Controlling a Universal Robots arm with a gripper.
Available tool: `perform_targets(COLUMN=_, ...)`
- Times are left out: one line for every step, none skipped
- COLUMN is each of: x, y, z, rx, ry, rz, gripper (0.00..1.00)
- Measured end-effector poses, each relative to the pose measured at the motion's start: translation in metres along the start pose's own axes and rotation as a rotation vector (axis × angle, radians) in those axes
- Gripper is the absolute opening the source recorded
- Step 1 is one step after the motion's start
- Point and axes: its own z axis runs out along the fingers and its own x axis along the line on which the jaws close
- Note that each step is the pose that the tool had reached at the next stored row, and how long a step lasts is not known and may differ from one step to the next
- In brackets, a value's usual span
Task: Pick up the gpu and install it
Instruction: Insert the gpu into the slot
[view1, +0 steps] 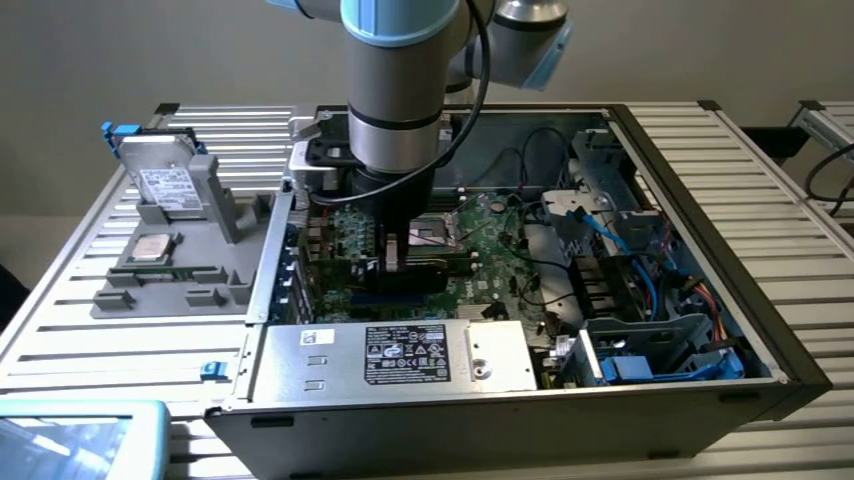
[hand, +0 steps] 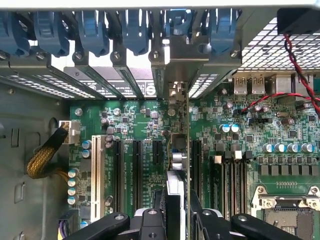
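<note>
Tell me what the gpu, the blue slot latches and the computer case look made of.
The gpu, seen edge-on, is a thin rigid board carrying silvery parts: probably fibreglass circuit board with metal fittings. The blue slot latches look like moulded plastic, smooth with a soft sheen. The computer case looks like matt grey sheet metal, with folded edges and punched vents.

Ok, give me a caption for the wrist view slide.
Wrist view: fingers grip the gpu edge-on, lined up among the motherboard expansion slots.
</note>
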Motion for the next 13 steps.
perform_targets(x=0.0000, y=0.0000, z=0.0003, rx=0.0001, ry=-0.0003, rz=0.000, gripper=0.29)
perform_targets(x=0.0000, y=0.0000, z=0.0003, rx=0.0001, ry=-0.0002, rz=0.000, gripper=0.29)
perform_targets(x=0.0000, y=0.0000, z=0.0003, rx=0.0001, ry=-0.0001, rz=0.000, gripper=0.29)
perform_targets(x=0.0000, y=0.0001, z=0.0002, rx=0.0000, ry=0.0000, rz=0.000, gripper=0.29)
perform_targets(x=0.0000, y=0.0001, z=0.0002, rx=0.0000, ry=0.0000, rz=0.000, gripper=0.29)
perform_targets(x=0.0000, y=0.0001, z=0.0002, rx=0.0000, ry=0.0000, rz=0.000, gripper=0.29)
perform_targets(x=0.0000, y=0.0001, z=0.0002, rx=0.0002, ry=0.0000, rz=0.000, gripper=0.29)
perform_targets(x=0.0000, y=0.0001, z=0.0002, rx=0.0005, ry=0.0000, rz=0.000, gripper=0.29)
perform_targets(x=0.0004, y=0.0002, z=0.0001, rx=0.0005, ry=-0.0006, rz=0.000, gripper=0.29)
perform_targets(x=0.0005, y=0.0002, z=0.0001, rx=0.0006, ry=-0.0021, rz=0.000, gripper=0.29)
perform_targets(x=0.0005, y=0.0002, z=0.0001, rx=0.0006, ry=-0.0021, rz=0.000, gripper=0.29)
perform_targets(x=0.0005, y=0.0002, z=0.0001, rx=0.0005, ry=-0.0022, rz=0.000, gripper=0.29)
perform_targets(x=0.0005, y=0.0002, z=0.0001, rx=0.0005, ry=-0.0022, rz=0.000, gripper=0.29)
